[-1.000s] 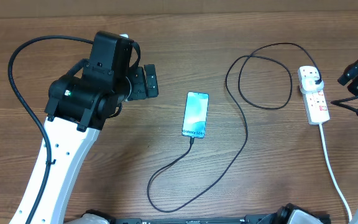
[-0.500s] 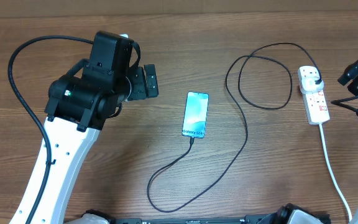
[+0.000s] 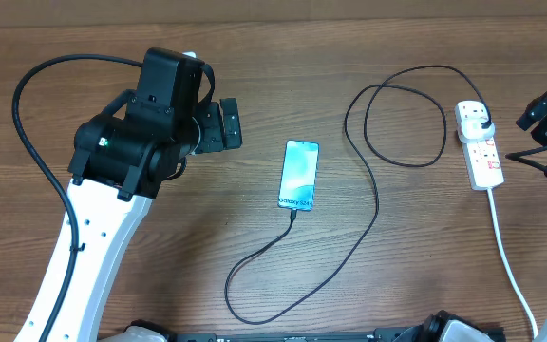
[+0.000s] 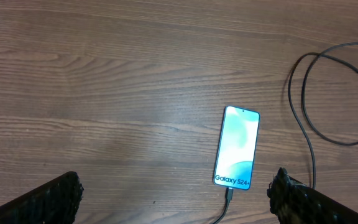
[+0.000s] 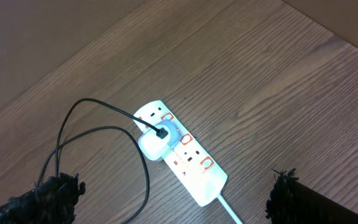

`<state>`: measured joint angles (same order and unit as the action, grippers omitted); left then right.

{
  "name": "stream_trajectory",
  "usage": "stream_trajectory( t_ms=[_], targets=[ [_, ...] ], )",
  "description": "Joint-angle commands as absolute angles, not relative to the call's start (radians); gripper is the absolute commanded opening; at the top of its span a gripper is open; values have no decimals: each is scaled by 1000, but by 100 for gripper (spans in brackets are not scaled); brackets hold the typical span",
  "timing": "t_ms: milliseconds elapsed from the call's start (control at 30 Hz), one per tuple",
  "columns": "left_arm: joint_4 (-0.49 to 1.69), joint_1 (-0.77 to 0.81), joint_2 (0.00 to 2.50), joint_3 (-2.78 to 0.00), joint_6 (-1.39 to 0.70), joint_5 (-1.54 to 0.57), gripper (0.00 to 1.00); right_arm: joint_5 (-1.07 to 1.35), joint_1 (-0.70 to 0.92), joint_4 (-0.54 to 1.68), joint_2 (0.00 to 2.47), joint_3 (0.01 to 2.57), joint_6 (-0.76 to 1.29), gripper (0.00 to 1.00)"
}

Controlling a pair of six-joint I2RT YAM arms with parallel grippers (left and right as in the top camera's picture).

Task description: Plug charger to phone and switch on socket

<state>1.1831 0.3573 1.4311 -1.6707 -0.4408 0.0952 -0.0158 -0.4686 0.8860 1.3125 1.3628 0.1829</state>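
Observation:
The phone (image 3: pixel 299 175) lies flat mid-table with its blue-teal screen lit; it also shows in the left wrist view (image 4: pixel 237 147). The black charger cable (image 3: pixel 368 223) has its tip in the phone's near end (image 4: pixel 229 195), loops across the table, and ends at a white adapter in the socket (image 3: pixel 480 142). The socket (image 5: pixel 182 152) shows red switch marks. My left gripper (image 4: pixel 176 194) is open and empty, hovering left of the phone. My right gripper (image 5: pixel 173 198) is open and empty, above the socket.
The socket's thick white cord (image 3: pixel 507 261) runs toward the front right edge of the wooden table (image 3: pixel 425 275). The left arm's black cable (image 3: pixel 36 152) arcs over the left side. The cable loop (image 3: pixel 406 114) lies between phone and socket.

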Motion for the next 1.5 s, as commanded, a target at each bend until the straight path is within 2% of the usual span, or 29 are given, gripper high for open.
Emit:
stream_trajectory(
  t_ms=[0,933,1200,1467],
  targets=[
    [1185,351,1438,-1691,-433,112,100,-32,-466,885,1306,1382,186,100],
    [1166,352,1394,-1665,-433,143,100,-32,-466,885,1306,1382,186,100],
    [895,352,1241,-1428,-432,167,100,-32,-466,885,1306,1382,186,100],
    [446,352,1047,-1067,-310,127,100,-32,-466,885,1306,1382,186,100]
  ],
)
